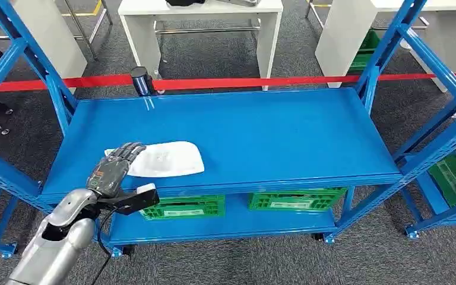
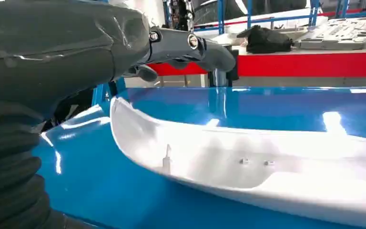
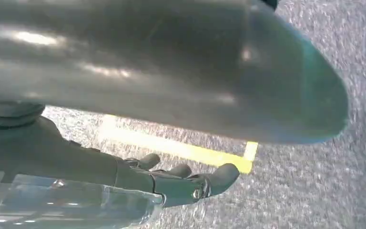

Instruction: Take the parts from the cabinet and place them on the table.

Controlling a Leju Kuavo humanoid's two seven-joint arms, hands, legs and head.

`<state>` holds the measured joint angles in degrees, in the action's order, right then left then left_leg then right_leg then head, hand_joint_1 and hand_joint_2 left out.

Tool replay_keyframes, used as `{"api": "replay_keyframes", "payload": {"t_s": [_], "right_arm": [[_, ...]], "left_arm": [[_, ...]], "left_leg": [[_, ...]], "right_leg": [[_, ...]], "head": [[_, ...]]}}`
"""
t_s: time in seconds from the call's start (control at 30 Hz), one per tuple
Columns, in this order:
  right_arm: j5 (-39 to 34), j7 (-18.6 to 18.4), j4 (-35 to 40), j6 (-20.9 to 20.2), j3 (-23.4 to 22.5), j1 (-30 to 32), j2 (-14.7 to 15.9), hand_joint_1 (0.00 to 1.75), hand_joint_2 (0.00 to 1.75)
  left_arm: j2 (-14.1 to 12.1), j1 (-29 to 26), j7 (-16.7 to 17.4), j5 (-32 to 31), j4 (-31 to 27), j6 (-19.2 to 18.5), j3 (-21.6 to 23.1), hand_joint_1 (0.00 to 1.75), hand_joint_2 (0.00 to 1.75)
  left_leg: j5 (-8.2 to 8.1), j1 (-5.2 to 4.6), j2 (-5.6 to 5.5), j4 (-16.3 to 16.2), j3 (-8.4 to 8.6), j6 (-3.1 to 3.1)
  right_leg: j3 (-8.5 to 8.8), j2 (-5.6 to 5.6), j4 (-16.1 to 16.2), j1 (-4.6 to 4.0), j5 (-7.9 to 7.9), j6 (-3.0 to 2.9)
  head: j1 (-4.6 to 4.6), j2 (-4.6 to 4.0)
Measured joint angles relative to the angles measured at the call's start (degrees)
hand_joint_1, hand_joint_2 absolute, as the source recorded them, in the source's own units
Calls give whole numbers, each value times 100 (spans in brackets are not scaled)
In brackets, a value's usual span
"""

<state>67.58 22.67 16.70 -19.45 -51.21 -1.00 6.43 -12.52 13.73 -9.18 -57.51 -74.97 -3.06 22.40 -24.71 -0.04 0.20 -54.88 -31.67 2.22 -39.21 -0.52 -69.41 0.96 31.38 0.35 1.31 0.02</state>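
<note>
From the head view, a blue metal shelf [image 1: 261, 130] stood on grey carpet, its broad top glossy. A white part [image 1: 166, 159] lay flat on that top, near the front-left corner. The left robot hand [image 1: 116, 167] hovered with its dark fingers stretched forward, their tips above the part's left end, gripping nothing. Two green crates [image 1: 184, 206] sat on the lower shelf beneath. A red barrier tape [image 1: 225, 83] ran across behind the shelf, and beyond it stood a white desk [image 1: 202, 24].

The left wrist view brought the part [image 2: 248, 162] close: a smooth, shallow white shell with a curved rim and a few small studs on its surface, lying on the reflective blue surface [image 2: 276, 107]. The left robot hand's thumb [image 2: 190, 46] was raised above the part, clear of it.

In the right wrist view, the right robot hand [image 3: 171, 179] hung over grey carpet crossed by a yellow floor line [image 3: 181, 149]; its fingers were loosely extended and apart, holding nothing.
</note>
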Motion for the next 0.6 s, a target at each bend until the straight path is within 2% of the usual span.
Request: {"api": "replay_keyframes", "payload": {"t_s": [0.03, 0.07, 0.1, 0.17, 0.2, 0.23, 0.27, 0.33, 0.4, 0.47, 0.5, 0.53, 0.57, 0.6], "right_arm": [[0, 0, 0, 0, 0, 1, 4, 0, 0], [7, 0, -4, 0, 2, 6, 2, 0, 0], [9, -2, -7, -2, 4, 6, 2, 0, 0], [9, -2, -7, 7, 13, -1, 13, 0, 0], [13, -2, -7, 15, 22, -8, 28, 0, 0], [20, -4, -7, 17, 37, -22, 26, 0, 0], [24, -7, -7, 20, 52, -25, 26, 0, 0], [35, -39, -11, 24, 72, -38, 28, 0, 0], [35, -52, -13, 24, 103, -38, 24, 0, 0], [33, -52, -13, 28, 109, -50, 28, 0, 0], [33, -52, -13, 28, 114, -51, 28, 0, 0], [33, -52, -13, 31, 116, -46, 28, 0, 0], [33, -52, -15, 35, 118, -43, 28, 0, 0], [33, -52, -15, 39, 125, -43, 26, 0, 0]], "left_arm": [[15, -4, 0, 0, 31, -2, 2, 0, 175], [37, -6, 0, 0, 61, -2, 4, 0, 175], [48, -8, 0, 0, 83, -2, 4, 0, 175], [72, -8, 0, 0, 107, -2, -9, 0, 175], [85, -8, 0, 0, 114, -2, -20, 0, 175], [87, -14, 0, 0, 116, -2, -42, 0, 175], [94, -15, 0, 0, 118, -4, -72, 0, 175], [105, -41, 0, -2, 124, -4, -109, 0, 175], [111, -50, 0, -4, 127, -7, -131, 0, 175], [118, -49, 0, -4, 129, -7, -149, 0, 175], [118, -54, 0, -4, 138, -9, -151, 0, 175], [127, -68, 0, -4, 149, -20, -151, 0, 175], [135, -84, 0, -4, 164, -24, -149, 0, 175], [142, -93, 0, -4, 181, -28, -151, 0, 175]], "left_leg": [[-1, -3, 0, -3, -7, 0], [-2, -5, -1, -8, -11, -1], [-4, -4, -4, -10, -7, -5], [-24, 6, -18, -42, -5, -34], [-58, 10, -24, -101, -15, -71], [-88, -15, -29, -134, -37, -111], [-115, -37, -26, -203, -71, -140], [-111, -33, -26, -194, -83, -154], [-159, -1, -29, -240, -123, -191], [-480, 21, -25, -725, -326, -260], [-752, 34, -24, -1309, -599, -292], [-920, 41, -24, -1760, -818, -305], [-974, 47, -24, -2067, -976, -308], [-897, 48, -25, -2059, -982, -298]], "right_leg": [[-209, 0, -412, 0, 128, 9], [-319, 1, -598, 2, 142, 53], [-265, 3, -465, 11, 49, 107], [168, 18, 429, 42, -333, 234], [521, 42, 1112, 59, -570, 285], [552, 46, 1152, 32, -533, 191], [564, 31, 1215, 32, -567, 130], [543, 29, 1165, 9, -561, 58], [558, 26, 1187, 65, -577, -4], [562, 23, 1186, 56, -579, -42], [555, 23, 1183, 51, -575, -49], [551, 24, 1182, 45, -573, -53], [550, 24, 1182, 38, -572, -54], [554, 21, 1182, 34, -571, -54]], "head": [[2, 0], [-2, 0], [0, 0], [0, 0], [-2, 0], [0, 0], [-2, 0], [2, 0], [2, 0], [20, 0], [18, 0], [15, 0], [17, 0], [15, 0]]}}
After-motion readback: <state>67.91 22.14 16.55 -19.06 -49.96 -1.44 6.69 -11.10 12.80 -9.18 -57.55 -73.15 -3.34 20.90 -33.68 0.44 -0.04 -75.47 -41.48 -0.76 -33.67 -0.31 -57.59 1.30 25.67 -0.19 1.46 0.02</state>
